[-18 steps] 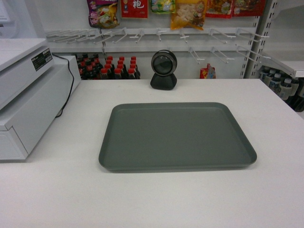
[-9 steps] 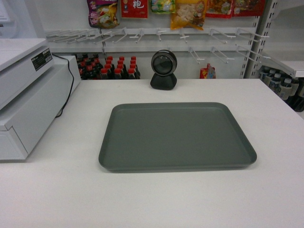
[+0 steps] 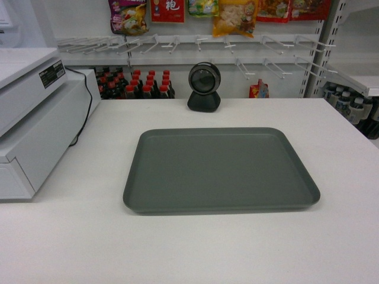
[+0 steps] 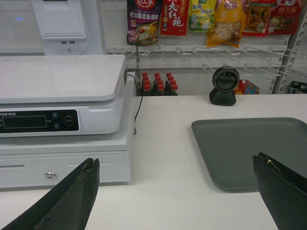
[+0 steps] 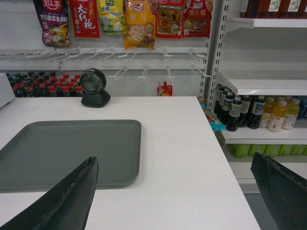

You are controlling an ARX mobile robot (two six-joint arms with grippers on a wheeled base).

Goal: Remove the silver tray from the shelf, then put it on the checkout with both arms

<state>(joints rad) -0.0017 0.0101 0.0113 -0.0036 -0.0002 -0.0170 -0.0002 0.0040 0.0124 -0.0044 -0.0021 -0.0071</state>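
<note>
The silver tray (image 3: 220, 169) lies flat on the white checkout (image 3: 177, 248), near the middle of the counter; it also shows in the left wrist view (image 4: 249, 148) and the right wrist view (image 5: 67, 151). My left gripper (image 4: 175, 165) is open, held back over the counter to the left of the tray, with nothing between its fingers. My right gripper (image 5: 172, 163) is open too, off the tray's right side, above bare counter. Neither gripper appears in the head view. A white shelf (image 5: 261, 81) with perforated uprights stands to the right of the checkout.
A boxy white machine (image 3: 35, 118) with a black cable sits on the counter's left. A black round scanner (image 3: 204, 87) stands behind the tray. Wire hook racks with snack bags hang at the back. Bottles (image 5: 254, 112) fill the lower right shelf beyond the counter's right edge.
</note>
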